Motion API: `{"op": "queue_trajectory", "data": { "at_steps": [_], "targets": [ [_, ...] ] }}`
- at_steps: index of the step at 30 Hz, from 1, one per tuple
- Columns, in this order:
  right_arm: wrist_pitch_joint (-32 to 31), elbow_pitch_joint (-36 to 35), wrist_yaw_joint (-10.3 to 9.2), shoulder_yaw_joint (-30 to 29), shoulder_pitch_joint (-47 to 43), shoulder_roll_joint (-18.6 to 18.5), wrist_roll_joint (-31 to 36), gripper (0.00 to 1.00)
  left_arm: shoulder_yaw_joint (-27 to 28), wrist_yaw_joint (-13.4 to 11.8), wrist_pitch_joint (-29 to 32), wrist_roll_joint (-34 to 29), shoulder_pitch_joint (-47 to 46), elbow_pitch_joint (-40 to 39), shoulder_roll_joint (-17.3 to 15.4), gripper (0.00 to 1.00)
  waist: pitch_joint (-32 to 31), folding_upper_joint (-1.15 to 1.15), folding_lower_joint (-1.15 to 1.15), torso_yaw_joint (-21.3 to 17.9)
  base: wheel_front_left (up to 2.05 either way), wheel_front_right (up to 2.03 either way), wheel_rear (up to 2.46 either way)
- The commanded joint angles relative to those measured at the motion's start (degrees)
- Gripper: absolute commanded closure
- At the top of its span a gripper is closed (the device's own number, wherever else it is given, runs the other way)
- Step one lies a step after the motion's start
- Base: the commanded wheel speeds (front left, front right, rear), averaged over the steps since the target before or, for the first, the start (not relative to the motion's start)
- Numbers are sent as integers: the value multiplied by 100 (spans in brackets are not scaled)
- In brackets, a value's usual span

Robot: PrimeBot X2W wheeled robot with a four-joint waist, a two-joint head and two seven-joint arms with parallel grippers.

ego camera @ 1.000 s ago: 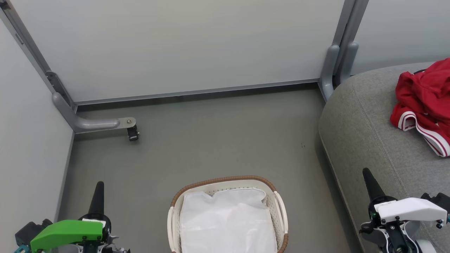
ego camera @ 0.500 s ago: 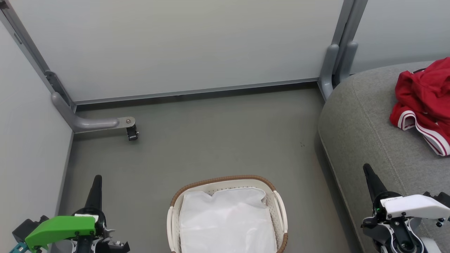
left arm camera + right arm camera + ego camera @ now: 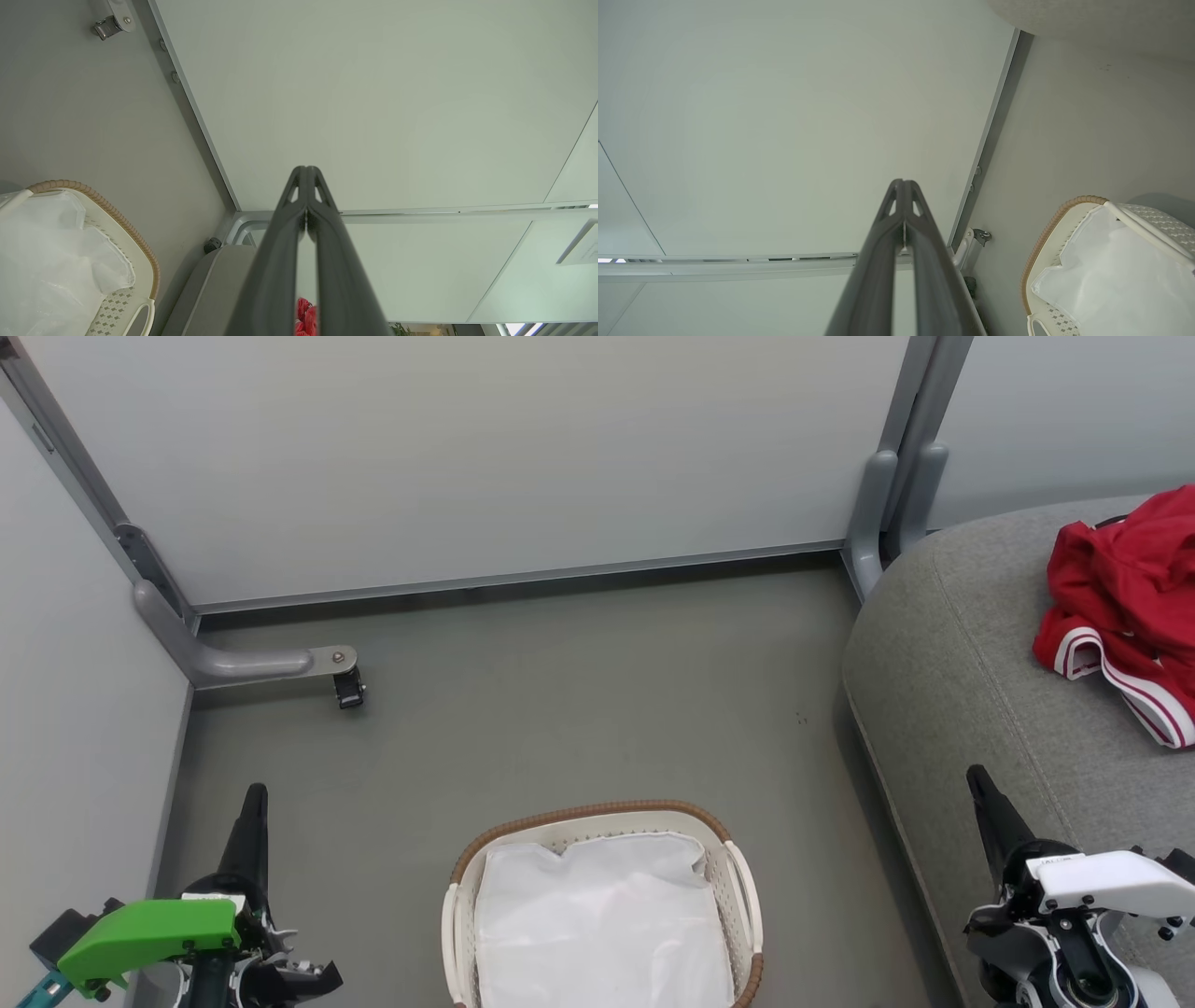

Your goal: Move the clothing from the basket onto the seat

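- Lying bunched on the seat (image 3: 971, 709) at the far right, the clothing (image 3: 1125, 607) runs roughly far to near, with its striped trim along the near-left edge.
- The basket (image 3: 597, 810) sits near centre on the floor (image 3: 560, 709), holding a white sheet (image 3: 597, 924).
- The left pincer (image 3: 254, 795) and right pincer (image 3: 977, 777) are both closed tight and empty, tips pointing far.

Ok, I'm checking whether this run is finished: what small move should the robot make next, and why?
Probably nothing more than resting both arms and ending the run. The red clothing already lies on the grey seat, the basket holds just a white sheet, and the left gripper and right gripper are shut and empty near the bottom corners of the head view.
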State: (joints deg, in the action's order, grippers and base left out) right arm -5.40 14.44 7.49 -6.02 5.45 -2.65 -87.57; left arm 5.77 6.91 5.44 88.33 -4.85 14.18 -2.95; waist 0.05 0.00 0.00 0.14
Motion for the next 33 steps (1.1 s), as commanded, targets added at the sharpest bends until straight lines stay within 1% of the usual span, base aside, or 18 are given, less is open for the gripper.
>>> {"op": "queue_trajectory", "data": {
  "at_steps": [1, 12, 33],
  "targets": [
    [-31, -39, 0, -25, 96, -36, -112, 100, 47, 34, 29, 92, -129, -23, 1, 100, 1, 0, 0, -1, 0, 0, 0],
    [-133, -58, 0, -66, 102, -39, -509, 100, 98, 82, 136, 422, -180, -17, 9, 100, 12, 0, 0, -14, 0, 0, 0],
    [-131, -56, 0, -62, 99, -39, -495, 100, 93, 79, 134, 418, -176, -17, 7, 100, 12, 0, 0, -14, 0, 0, 0]
  ]
}}
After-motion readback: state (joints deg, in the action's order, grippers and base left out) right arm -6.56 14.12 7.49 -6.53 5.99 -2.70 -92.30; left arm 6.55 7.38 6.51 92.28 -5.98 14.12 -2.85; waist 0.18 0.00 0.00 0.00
